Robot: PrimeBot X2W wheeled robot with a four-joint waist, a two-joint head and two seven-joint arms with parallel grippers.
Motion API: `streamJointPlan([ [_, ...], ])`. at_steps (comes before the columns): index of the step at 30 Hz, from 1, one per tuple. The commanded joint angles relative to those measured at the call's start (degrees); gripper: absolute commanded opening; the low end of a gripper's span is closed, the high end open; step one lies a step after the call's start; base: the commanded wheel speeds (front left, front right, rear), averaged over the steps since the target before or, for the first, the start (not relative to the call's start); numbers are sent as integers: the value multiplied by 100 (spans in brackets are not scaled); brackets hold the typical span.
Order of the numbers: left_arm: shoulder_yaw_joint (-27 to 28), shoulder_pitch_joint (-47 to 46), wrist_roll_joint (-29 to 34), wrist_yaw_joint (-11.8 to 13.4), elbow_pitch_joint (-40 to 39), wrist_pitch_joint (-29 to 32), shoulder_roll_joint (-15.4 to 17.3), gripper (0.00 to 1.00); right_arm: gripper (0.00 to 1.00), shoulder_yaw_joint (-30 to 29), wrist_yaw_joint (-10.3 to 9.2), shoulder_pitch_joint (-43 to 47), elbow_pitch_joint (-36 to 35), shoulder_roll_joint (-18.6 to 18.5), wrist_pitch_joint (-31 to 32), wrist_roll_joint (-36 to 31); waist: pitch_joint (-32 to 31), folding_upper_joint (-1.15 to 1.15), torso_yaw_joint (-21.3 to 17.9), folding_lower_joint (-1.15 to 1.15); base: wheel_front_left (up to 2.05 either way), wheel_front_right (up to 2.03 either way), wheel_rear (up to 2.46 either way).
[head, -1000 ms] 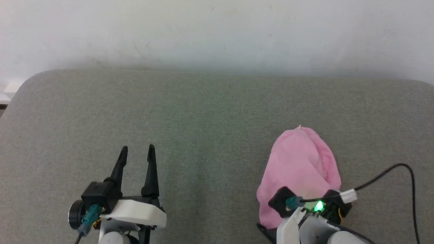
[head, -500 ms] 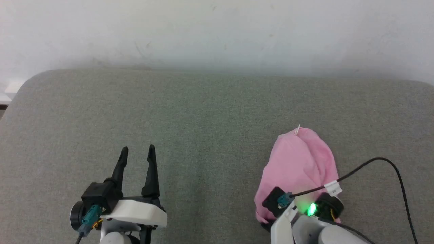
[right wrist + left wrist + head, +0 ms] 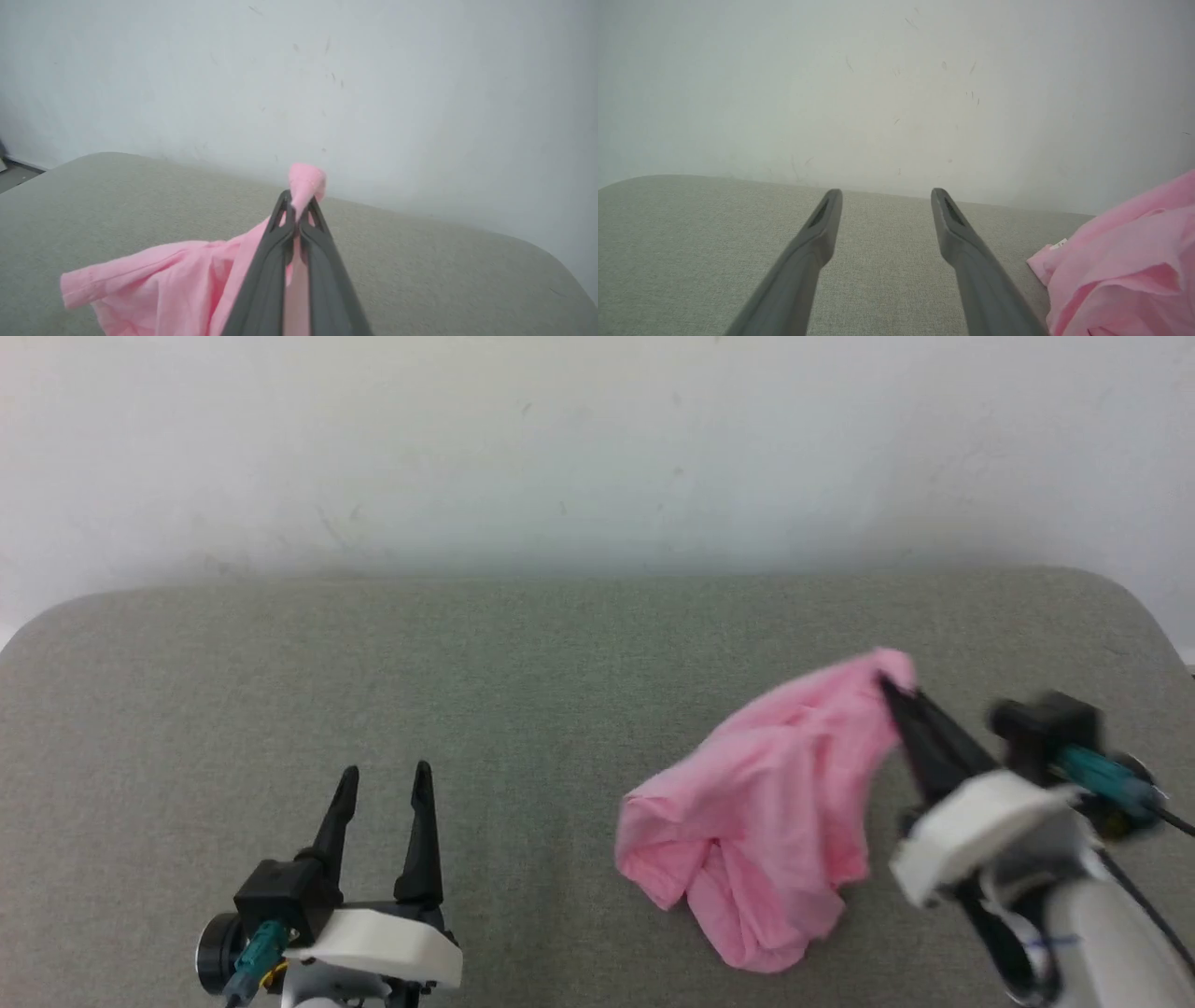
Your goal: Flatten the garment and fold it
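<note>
Near the left edge of the grey fabric-covered desk [image 3: 467, 663], the left pincer [image 3: 385, 771] is seen with its fingers spread wide; nothing is held or touched. To the near right, the pink shorts [image 3: 766, 812] are bunched and crumpled, with a small white label [image 3: 1059, 243] at one edge. The lower folds appear to rest on the desk. Farther back, the right pincer [image 3: 892, 691] is clamped tight on a pinch of the shorts' upper edge. Behind everything, a pale wall [image 3: 560, 448] is seen. The flattening step is judged to be in hand. A second grip on an opposite edge would be needed next so that the cloth can be spread.
</note>
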Motion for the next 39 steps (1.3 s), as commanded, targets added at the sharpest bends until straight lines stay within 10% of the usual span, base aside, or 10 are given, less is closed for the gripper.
streamJointPlan([
  [1,2,66,21,-41,5,-27,-17,100,0,-363,-4,316,-49,94,17,-130,-29,0,-77,0,0,0,0],
  [10,-10,20,33,-52,55,-27,-45,100,2,-2409,-4,1753,573,538,293,-465,112,0,-212,0,0,0,0],
  [11,-12,15,32,-54,67,-27,-47,100,24,-2412,-4,1801,706,549,275,-460,122,0,-223,0,0,0,0],
  [12,-18,10,32,-61,83,-27,-50,100,100,-2382,-4,1825,793,556,214,-474,122,0,-229,0,0,0,0],
  [23,-293,-171,18,-178,316,181,-78,100,100,-1955,-4,1921,-155,571,-1038,-721,43,0,-371,0,0,0,0],
  [39,-2296,-1160,-441,-937,1768,2881,-166,100,100,-1105,-4,2261,-1301,571,-529,-980,219,0,-794,0,0,0,0],
])
